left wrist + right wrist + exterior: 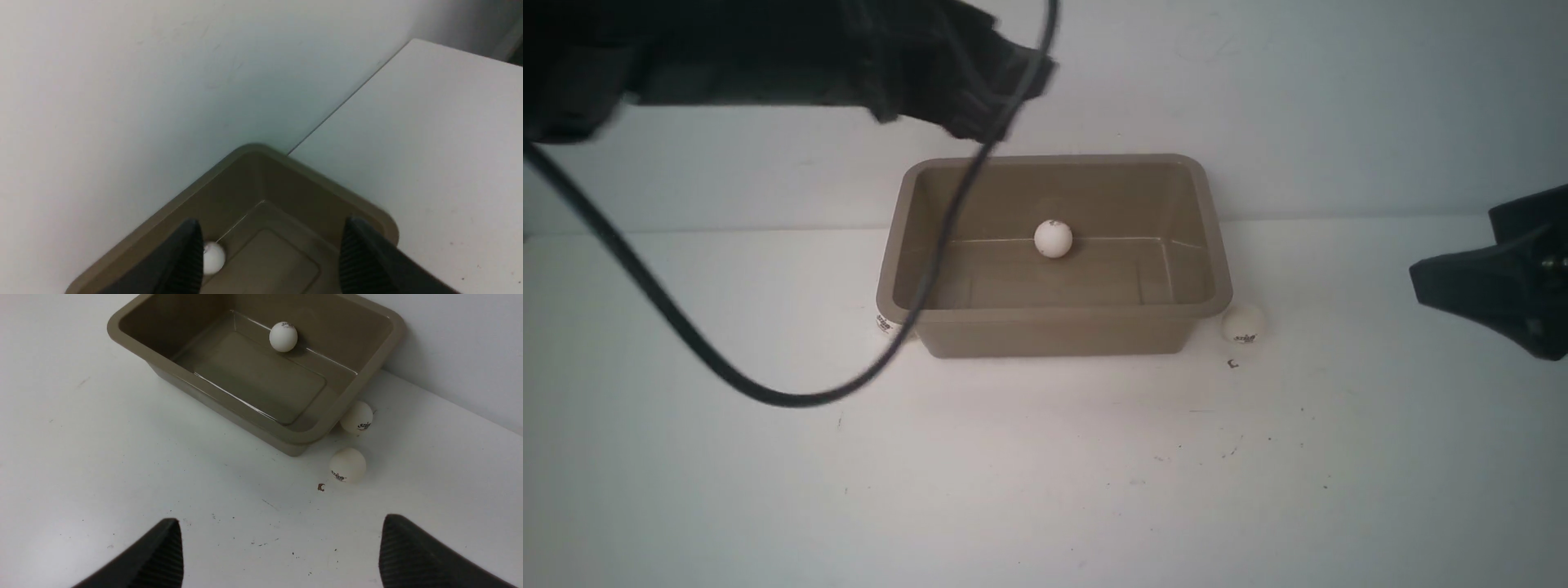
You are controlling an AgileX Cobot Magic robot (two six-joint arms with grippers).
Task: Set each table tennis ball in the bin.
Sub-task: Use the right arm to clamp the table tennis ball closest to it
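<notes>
Ball (214, 258) rests in bin (253, 149) below left gripper (271, 261).

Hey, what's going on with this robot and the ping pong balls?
A two-armed robot is collecting table tennis balls into a taupe bin. One ball lies inside by the far wall. The left tool hovers over the bin, open and empty. The right tool, also open, hangs off to the right. Outside, a second ball and a third ball sit by the bin's right end, and a fourth ball peeks out at its front left corner.
</notes>
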